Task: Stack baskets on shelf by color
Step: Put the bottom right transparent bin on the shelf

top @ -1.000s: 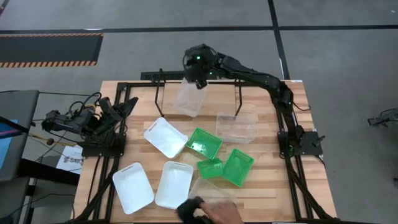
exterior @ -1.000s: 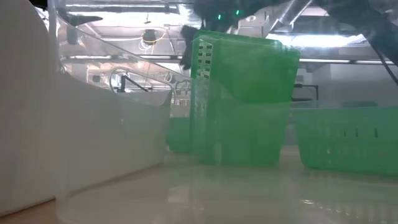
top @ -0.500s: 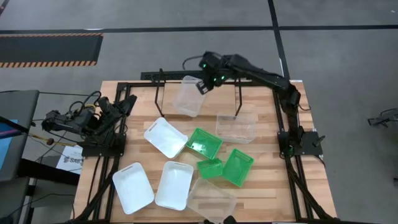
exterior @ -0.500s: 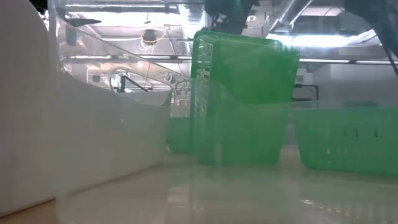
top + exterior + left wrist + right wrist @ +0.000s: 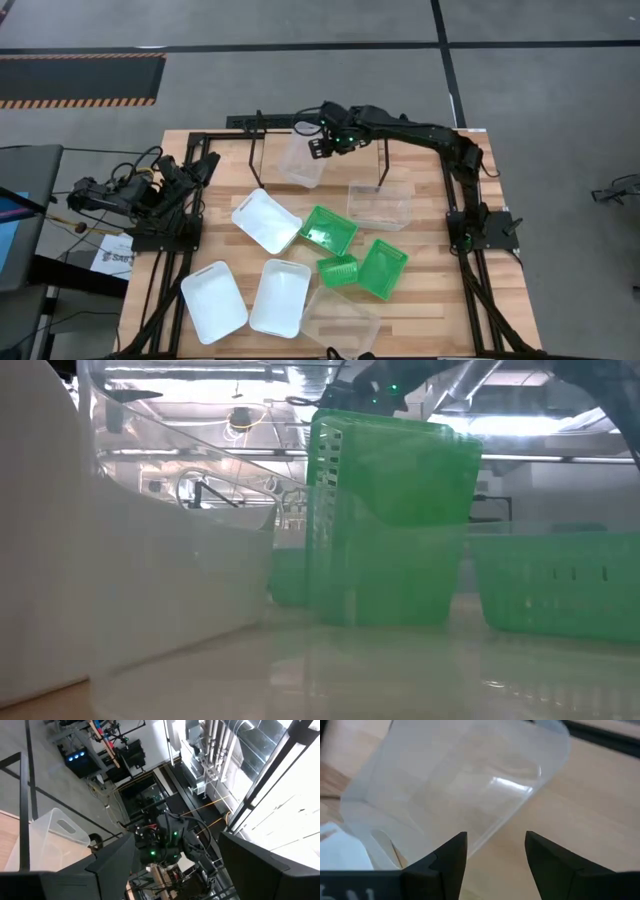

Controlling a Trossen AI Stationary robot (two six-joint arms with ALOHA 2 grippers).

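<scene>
A clear basket (image 5: 303,157) lies tilted on the wood between the side rods of the black shelf (image 5: 381,160), at the table's far side; the right wrist view shows this basket (image 5: 460,785) too. My right gripper (image 5: 322,143) hangs just above its far right rim, pointing steeply down, open. Its fingers (image 5: 447,857) stand close before the basket's wall, and I see no touch. My left gripper (image 5: 190,172) waits open at the table's left edge.
White baskets (image 5: 266,220) (image 5: 213,300) (image 5: 280,297), green baskets (image 5: 329,230) (image 5: 338,270) (image 5: 383,268) and two more clear baskets (image 5: 380,205) (image 5: 340,318) lie spread over the table's middle and near half. In the low view a green basket (image 5: 390,520) stands close.
My right gripper has sunk toward the clear basket at the shelf and rolled its wrist far round; the basket has stayed in place. A person's hand at the near edge, by the near clear basket, has drawn back out of view.
</scene>
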